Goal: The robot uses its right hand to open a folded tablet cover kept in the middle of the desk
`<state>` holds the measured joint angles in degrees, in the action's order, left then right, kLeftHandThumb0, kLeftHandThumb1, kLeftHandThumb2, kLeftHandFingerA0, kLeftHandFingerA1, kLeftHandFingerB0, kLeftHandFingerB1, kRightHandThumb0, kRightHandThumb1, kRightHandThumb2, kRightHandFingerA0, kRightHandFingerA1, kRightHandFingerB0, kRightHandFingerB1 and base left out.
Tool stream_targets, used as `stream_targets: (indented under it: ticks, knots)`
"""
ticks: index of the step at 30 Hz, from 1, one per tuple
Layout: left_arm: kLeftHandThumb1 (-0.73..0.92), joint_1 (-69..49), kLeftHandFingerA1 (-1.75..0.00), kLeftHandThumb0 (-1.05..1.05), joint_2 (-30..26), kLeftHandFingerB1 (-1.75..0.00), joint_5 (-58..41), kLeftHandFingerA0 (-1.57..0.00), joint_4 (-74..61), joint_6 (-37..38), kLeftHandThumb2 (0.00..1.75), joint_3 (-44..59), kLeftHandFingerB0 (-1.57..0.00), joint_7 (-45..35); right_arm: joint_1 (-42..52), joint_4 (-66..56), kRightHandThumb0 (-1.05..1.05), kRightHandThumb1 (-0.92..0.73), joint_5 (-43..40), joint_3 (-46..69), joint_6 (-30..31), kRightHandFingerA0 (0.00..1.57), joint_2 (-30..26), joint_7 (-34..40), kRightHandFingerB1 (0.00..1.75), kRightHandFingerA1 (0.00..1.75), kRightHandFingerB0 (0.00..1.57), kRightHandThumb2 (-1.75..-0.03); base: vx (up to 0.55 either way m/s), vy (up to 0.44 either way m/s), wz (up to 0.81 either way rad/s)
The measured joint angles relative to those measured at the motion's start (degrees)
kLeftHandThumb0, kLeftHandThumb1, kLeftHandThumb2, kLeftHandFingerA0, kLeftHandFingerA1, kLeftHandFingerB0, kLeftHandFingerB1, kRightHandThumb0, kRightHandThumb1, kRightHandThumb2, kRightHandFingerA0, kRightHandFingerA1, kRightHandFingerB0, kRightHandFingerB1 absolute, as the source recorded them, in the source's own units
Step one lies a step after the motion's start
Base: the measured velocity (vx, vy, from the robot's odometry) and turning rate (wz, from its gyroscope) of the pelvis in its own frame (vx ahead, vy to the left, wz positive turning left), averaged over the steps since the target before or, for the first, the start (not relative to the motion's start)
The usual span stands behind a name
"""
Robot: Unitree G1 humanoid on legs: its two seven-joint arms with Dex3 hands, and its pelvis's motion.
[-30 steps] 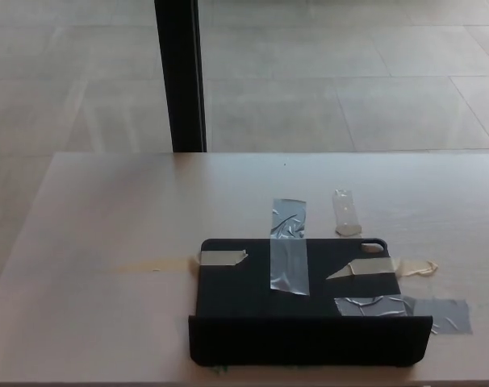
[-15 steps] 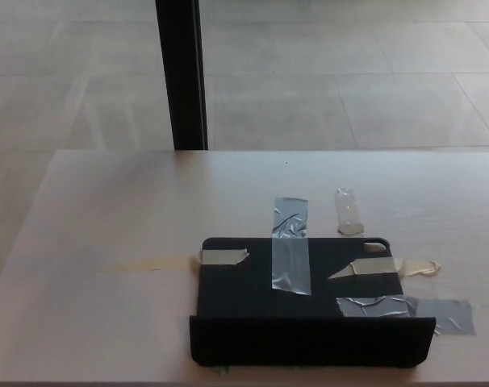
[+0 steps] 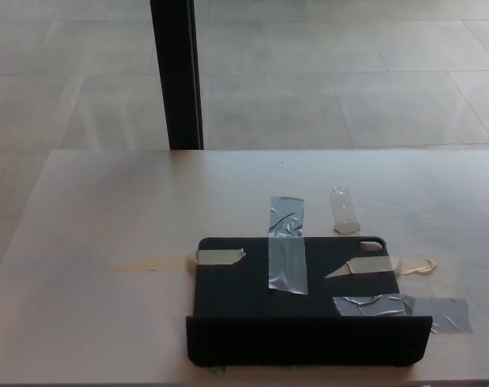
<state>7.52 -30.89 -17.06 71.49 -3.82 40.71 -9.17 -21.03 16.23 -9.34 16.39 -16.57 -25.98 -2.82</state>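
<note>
A black tablet cover (image 3: 297,302) lies on the light wooden desk (image 3: 107,234), near its front edge and a little right of centre. Its near flap (image 3: 309,341) stands up along the front side. Several strips of grey and beige tape (image 3: 287,254) hold the cover to the desk. Neither of my hands shows in the head view.
A loose clear strip of tape (image 3: 344,210) lies on the desk behind the cover. A black vertical post (image 3: 176,72) stands beyond the desk's far edge, with tiled floor (image 3: 349,81) behind it.
The whole picture has shifted slightly, so the camera has moved. The cover and tape strips have not moved on the desk.
</note>
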Motion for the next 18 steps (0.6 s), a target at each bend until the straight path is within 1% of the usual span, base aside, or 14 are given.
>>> stream_targets:
  ticks: [1,4,5,6,8,9,12,14,16,17,18]
  knots:
    - [0.79,0.0,-0.84,-0.78,0.0,-0.60,0.0,-0.64,0.0,0.0,0.64,-0.1,-0.33,-0.1,0.1,-2.5,-0.87,-0.91,1.4,-3.5,0.1,0.54,0.3,-0.5,0.30,0.41,0.32,-0.68,0.00,0.000,0.00]
    - [0.78,-0.1,-0.85,-0.78,0.0,-0.60,0.0,-0.64,0.0,0.0,0.64,-0.1,-0.34,-0.1,0.4,-5.4,-0.85,-0.91,3.7,-8.4,0.3,0.52,0.3,-1.1,0.31,0.42,0.31,-0.69,0.00,0.000,0.00]
    - [0.78,-0.2,-0.85,-0.77,0.0,-0.61,0.0,-0.66,0.0,0.0,0.63,-0.1,-0.33,-0.1,0.4,-6.0,-0.90,-0.76,4.4,-9.6,0.4,0.46,0.3,-1.2,0.45,0.56,0.21,-1.10,0.00,0.000,0.00]
    - [0.76,-0.2,-0.86,-0.77,0.0,-0.62,0.0,-0.65,0.0,0.0,0.63,-0.2,-0.33,-0.1,0.4,-7.0,-0.83,-0.88,5.5,-11.7,0.4,0.54,0.3,-1.5,0.30,0.46,0.28,-0.67,0.00,0.000,0.00]
    - [0.77,-0.2,-0.85,-0.77,0.0,-0.61,0.0,-0.64,0.0,0.0,0.63,-0.1,-0.33,-0.1,0.4,-7.5,-0.82,-0.86,6.9,-14.3,0.5,0.52,0.3,-1.8,0.31,0.44,0.29,-0.67,0.00,0.000,0.00]
    - [0.77,-0.2,-0.86,-0.78,0.0,-0.62,0.0,-0.65,0.0,0.0,0.63,-0.1,-0.34,-0.1,0.4,-7.7,-0.81,-0.87,7.7,-15.7,0.7,0.49,0.2,-1.9,0.31,0.43,0.29,-0.66,0.00,0.000,0.00]
    - [0.78,-0.2,-0.86,-0.78,0.0,-0.61,0.0,-0.66,0.1,0.0,0.64,-0.2,-0.35,-0.1,0.1,-7.8,-0.81,-0.87,9.9,-19.1,1.0,0.53,0.2,-2.4,0.32,0.49,0.31,-0.66,0.00,0.000,0.00]
    - [0.78,-0.2,-0.85,-0.78,0.0,-0.62,0.0,-0.65,0.1,0.0,0.63,-0.2,-0.35,-0.1,-0.5,-7.7,-0.84,-0.91,11.8,-21.9,1.1,0.49,0.0,-2.8,0.31,0.49,0.26,-0.68,0.00,0.000,0.00]
    - [0.77,-0.2,-0.85,-0.79,0.0,-0.62,0.0,-0.64,0.1,0.0,0.63,-0.2,-0.35,-0.1,-1.3,-7.6,-0.85,-0.90,13.2,-23.8,1.2,0.50,-0.3,-3.1,0.31,0.49,0.27,-0.68,0.00,0.000,0.00]
    - [0.77,-0.2,-0.84,-0.79,0.0,-0.63,0.0,-0.63,0.1,0.0,0.63,-0.2,-0.36,-0.1,-1.9,-7.5,-0.91,-0.92,14.0,-24.9,1.2,0.54,-0.6,-3.3,0.30,0.58,0.26,-0.70,0.00,0.000,0.00]
    - [0.77,-0.2,-0.84,-0.78,0.0,-0.63,0.0,-0.63,0.1,0.0,0.63,-0.2,-0.36,-0.1,-2.7,-7.3,-0.91,-0.75,14.9,-26.3,1.2,0.56,-0.9,-3.6,0.46,0.74,0.22,-1.15,0.00,0.000,0.00]
